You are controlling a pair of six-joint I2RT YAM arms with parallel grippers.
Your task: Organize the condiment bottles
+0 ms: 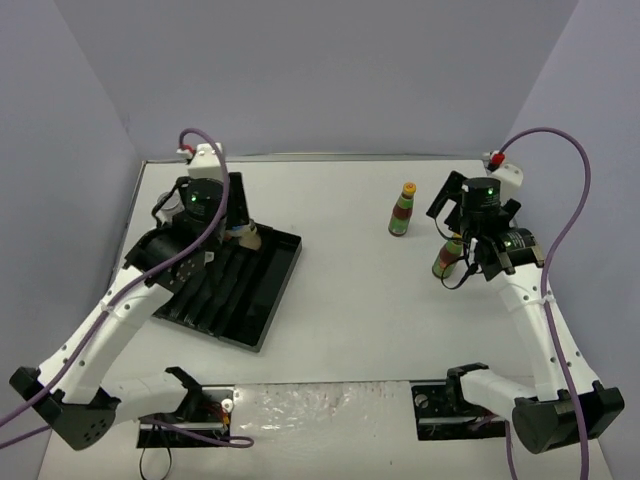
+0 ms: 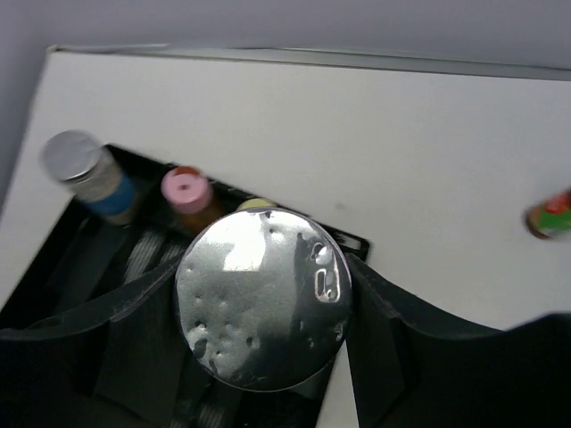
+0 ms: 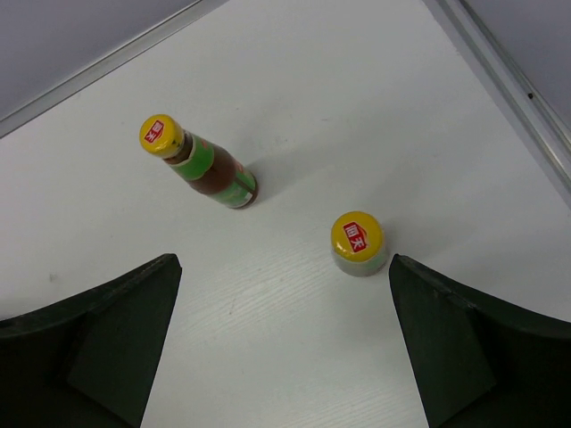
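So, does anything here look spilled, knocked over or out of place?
Nothing looks spilled or broken. The only oddity: the far sauce bottle and the near sauce bottle stand on the bare table at the right, away from the black tray holding the other bottles.

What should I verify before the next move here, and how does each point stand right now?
1. Fingers of the right gripper open: ok.
2. The nearer dark bottle centred between those fingers: not ok, it stands close to one finger.
3. The other dark bottle upright and apart from the nearer one: ok.
4. The left gripper gripping the silver-lidded bottle between its fingers: cannot tell.
5. That bottle above the black tray: ok.
6. The blue-labelled bottle and the pink-capped bottle standing in the tray: ok.
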